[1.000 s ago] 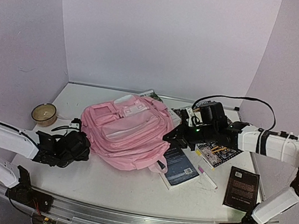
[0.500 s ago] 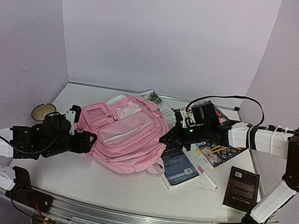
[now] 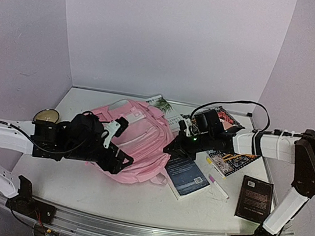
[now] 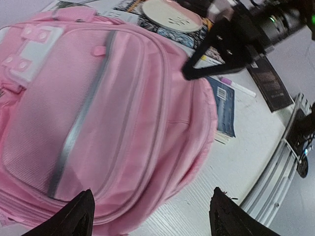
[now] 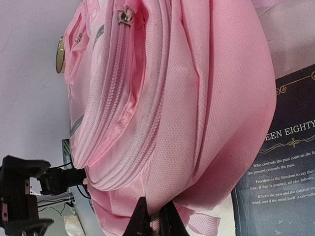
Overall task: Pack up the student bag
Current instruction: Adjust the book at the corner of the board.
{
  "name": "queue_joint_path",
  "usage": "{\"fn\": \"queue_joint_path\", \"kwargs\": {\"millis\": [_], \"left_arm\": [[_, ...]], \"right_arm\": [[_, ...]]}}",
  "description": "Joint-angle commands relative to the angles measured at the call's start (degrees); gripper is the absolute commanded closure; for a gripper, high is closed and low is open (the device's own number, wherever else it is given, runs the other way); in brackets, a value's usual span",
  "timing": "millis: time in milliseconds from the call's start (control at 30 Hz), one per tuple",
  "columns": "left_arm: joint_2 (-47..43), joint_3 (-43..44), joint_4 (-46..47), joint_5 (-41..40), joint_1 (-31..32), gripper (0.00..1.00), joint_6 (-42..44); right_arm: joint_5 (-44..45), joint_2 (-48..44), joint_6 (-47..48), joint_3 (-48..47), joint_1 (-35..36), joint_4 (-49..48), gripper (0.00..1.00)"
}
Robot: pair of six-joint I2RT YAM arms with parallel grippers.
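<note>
The student bag (image 3: 143, 136) is a large pink backpack lying in the middle of the table. Hovering over its near left part, my left gripper (image 3: 119, 147) is open, and in the left wrist view its tips (image 4: 151, 192) straddle the bag's (image 4: 98, 98) lower edge with nothing between them. At the bag's right edge, my right gripper (image 3: 171, 147) is shut. The right wrist view shows its closed fingers (image 5: 155, 210) pinching a fold of the bag's (image 5: 187, 98) pink fabric.
A dark blue book (image 3: 187, 175), a marker (image 3: 218, 186) and a black book (image 3: 255, 197) lie right of the bag. A patterned book (image 3: 231, 159) sits under the right arm, more books (image 3: 162, 103) at the back, and a bowl (image 3: 46, 115) at the far left.
My left gripper has opened and swung right from beside the bag to above it. The right gripper has edged left, still pinching the bag, whose right side has bunched up.
</note>
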State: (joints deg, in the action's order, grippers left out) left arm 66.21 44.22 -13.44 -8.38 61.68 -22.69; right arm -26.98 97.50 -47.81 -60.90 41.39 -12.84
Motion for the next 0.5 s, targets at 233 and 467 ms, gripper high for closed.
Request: {"fn": "queue_joint_path", "kwargs": {"millis": [233,467], "left_arm": [[10.1,6.6,-6.5,-7.3,5.8,0.18,4.9],[12.5,6.6,-8.9,-11.6,6.6,0.18,4.5]], "right_arm": [[-1.0,3.4,-0.7,-3.0,5.6,-4.9,1.00],[0.0,5.8,0.2,-3.1,6.2,-5.3,0.94]]}}
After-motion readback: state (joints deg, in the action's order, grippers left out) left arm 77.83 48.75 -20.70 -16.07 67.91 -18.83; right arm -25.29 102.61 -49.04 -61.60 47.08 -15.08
